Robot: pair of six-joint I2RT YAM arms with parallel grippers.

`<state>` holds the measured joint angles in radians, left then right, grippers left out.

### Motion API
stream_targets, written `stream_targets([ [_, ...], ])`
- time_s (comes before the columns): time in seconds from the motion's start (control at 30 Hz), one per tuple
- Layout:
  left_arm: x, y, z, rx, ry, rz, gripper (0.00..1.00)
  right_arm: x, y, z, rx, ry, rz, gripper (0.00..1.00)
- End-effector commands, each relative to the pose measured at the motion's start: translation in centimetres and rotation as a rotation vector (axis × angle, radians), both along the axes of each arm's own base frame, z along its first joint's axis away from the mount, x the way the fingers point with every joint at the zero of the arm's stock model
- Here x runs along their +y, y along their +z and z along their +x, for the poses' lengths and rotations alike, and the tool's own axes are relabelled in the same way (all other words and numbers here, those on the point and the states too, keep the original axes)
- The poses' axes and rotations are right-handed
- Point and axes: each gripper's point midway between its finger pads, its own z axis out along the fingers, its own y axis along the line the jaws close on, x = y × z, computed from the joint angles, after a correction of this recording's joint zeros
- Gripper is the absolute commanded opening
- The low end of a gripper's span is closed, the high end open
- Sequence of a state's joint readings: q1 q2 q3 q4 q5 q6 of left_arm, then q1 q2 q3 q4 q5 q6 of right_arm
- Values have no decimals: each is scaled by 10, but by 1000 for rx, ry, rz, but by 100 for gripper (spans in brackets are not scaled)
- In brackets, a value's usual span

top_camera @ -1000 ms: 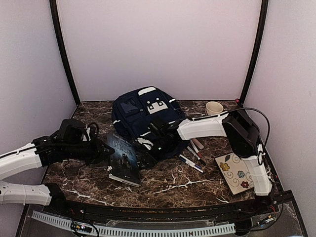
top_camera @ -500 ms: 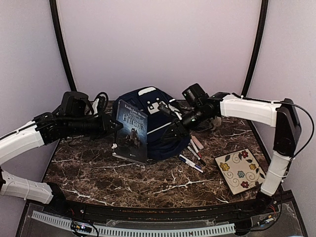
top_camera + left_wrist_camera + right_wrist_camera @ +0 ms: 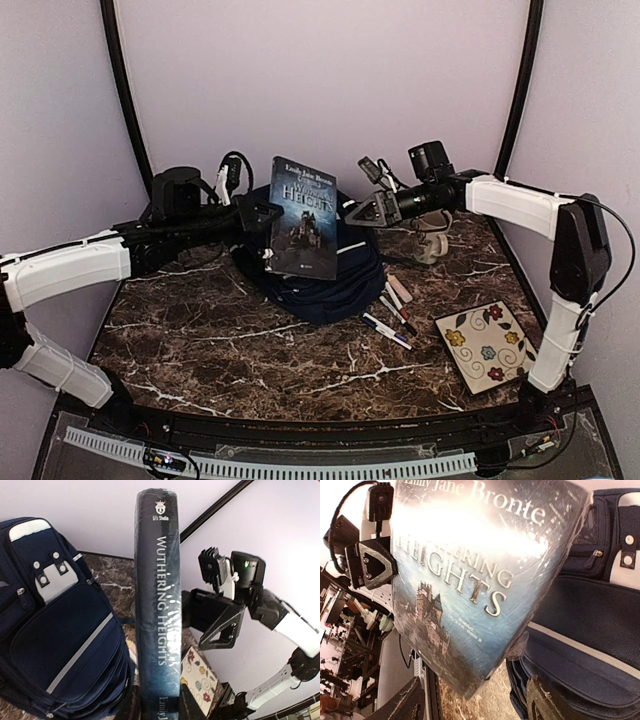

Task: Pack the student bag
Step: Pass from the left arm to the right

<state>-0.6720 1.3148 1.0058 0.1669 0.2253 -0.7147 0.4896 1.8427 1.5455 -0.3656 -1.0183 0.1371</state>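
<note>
The soft navy fabric backpack [image 3: 330, 295] slumps at far centre; floppy, probably best taken by its zip edge. The left pincer [image 3: 264, 213] clenches an upright dark paperback [image 3: 303, 215] above it; the right pincer [image 3: 362, 192] gapes empty.

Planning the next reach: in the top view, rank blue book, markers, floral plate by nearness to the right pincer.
1. Dark blue paperback book, just left of the right pincer.
2. Loose markers, on table nearer the bases.
3. Cream flower-patterned square plate, front right.
</note>
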Motion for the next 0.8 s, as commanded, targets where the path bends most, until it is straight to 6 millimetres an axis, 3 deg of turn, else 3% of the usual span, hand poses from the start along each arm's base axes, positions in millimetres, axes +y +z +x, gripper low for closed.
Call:
stream_targets([
  [0.0,-5,102,11,-238,-59,-337,0,3,18,7,-4,-8,85,70],
  [0.4,-17,99,9,-196,-154,-523,0,10,-10,10,96,26,106,75],
  [0.6,-17,97,6,-198,-171,-557,0,12,4,-4,186,116,221,74],
  [0.77,-17,88,9,-193,-155,-527,0,6,26,-22,226,166,330,62],
])
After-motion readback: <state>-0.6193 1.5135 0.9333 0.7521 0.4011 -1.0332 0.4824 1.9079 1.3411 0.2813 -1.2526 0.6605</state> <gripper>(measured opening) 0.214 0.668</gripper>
